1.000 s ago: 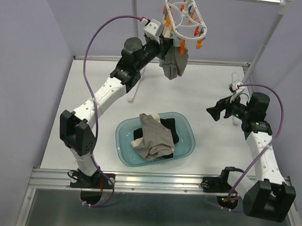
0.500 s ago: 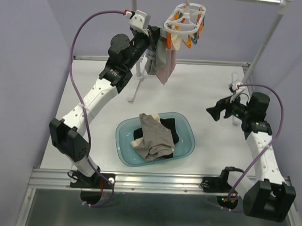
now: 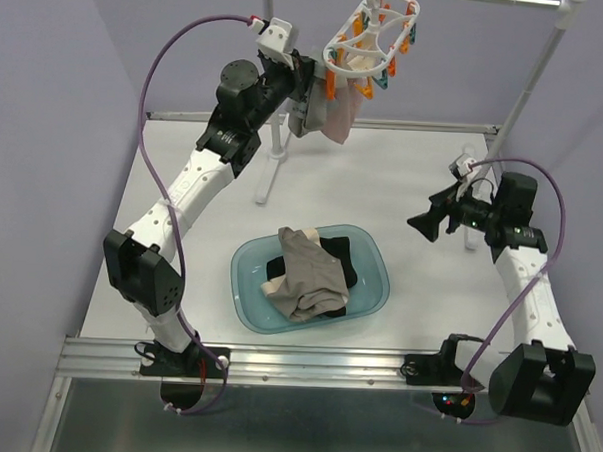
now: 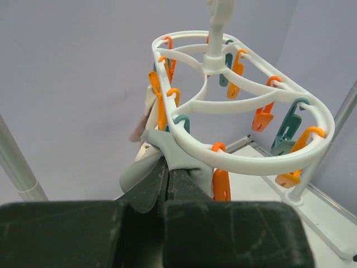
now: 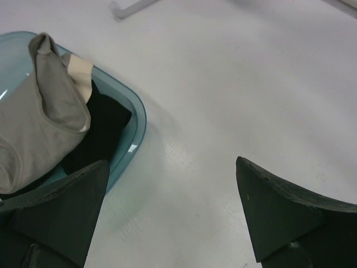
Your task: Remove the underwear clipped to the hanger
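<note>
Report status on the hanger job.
Left hand shut on grey underwear at the hanger. Right hand open, moving over the table. Beige piece and black piece in the basin. Nothing in the way.

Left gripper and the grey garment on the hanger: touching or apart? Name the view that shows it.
Touching. The left wrist view shows the left gripper shut on a fold of the grey garment just below the hanger ring.

Hanger (image 3: 373, 34) tilted; grey garment (image 3: 311, 121), pink garment (image 3: 339, 115) clipped on; beige garment (image 3: 304, 276) atop black garment (image 3: 345, 263) in basin (image 3: 241, 283).
</note>
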Motion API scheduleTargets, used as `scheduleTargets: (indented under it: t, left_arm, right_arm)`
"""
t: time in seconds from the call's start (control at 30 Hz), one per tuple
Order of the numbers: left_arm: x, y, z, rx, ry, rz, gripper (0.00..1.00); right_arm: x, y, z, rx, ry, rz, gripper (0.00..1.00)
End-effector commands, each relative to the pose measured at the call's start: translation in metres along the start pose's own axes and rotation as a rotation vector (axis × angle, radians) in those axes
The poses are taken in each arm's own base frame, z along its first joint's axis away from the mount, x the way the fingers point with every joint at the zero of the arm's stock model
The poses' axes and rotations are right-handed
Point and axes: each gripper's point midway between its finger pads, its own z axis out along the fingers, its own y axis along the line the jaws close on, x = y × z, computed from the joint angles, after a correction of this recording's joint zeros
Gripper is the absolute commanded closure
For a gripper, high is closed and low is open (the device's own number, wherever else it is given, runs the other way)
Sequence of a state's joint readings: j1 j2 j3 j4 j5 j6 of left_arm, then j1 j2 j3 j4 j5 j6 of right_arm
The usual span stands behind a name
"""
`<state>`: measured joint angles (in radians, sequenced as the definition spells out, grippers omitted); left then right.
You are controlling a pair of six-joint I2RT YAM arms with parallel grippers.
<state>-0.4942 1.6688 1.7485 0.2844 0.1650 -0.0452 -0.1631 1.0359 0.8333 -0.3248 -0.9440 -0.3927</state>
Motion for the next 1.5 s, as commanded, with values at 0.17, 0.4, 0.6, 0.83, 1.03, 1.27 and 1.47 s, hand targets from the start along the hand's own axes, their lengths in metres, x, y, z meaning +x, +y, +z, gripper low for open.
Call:
scheduleTargets:
  t: [0.17, 0.4, 0.6, 0.83, 1.03, 1.27, 1.47]
  left_arm:
    - [-0.041, -0.019, -0.008, 0.116, -0.085, -0.017, 1.0]
    - [-0.038, -0.028, -0.008, 0.162, -0.067, -0.064, 1.0]
    - [-0.033, -0.031, -0.008, 0.179, -0.053, -0.077, 1.0]
    - [-0.035, -0.035, -0.008, 0.202, -0.055, -0.09, 1.0]
    - [-0.026, -0.037, -0.008, 0.216, -0.037, -0.1, 1.0]
    - [-0.018, -0.04, -0.007, 0.236, -0.019, -0.109, 1.0]
    - [-0.012, -0.041, -0.007, 0.241, -0.007, -0.112, 1.0]
  right_arm:
    - [-0.151, -0.003, 0.022, -0.076, -0.04, -0.149, 0.0]
    - [-0.278, 0.046, 0.04, -0.066, -0.209, -0.455, 0.0]
    - [-0.326, 0.06, 0.042, 0.043, -0.279, -0.735, 0.0]
    - [-0.338, 0.036, 0.068, 0.217, -0.246, -0.9, 0.0]
    - [-0.345, 0.011, 0.087, 0.343, -0.222, -0.955, 0.04]
    - [-0.355, 0.002, 0.096, 0.425, -0.234, -1.031, 0.12]
    - [-0.352, -0.007, 0.105, 0.458, -0.213, -1.045, 0.37]
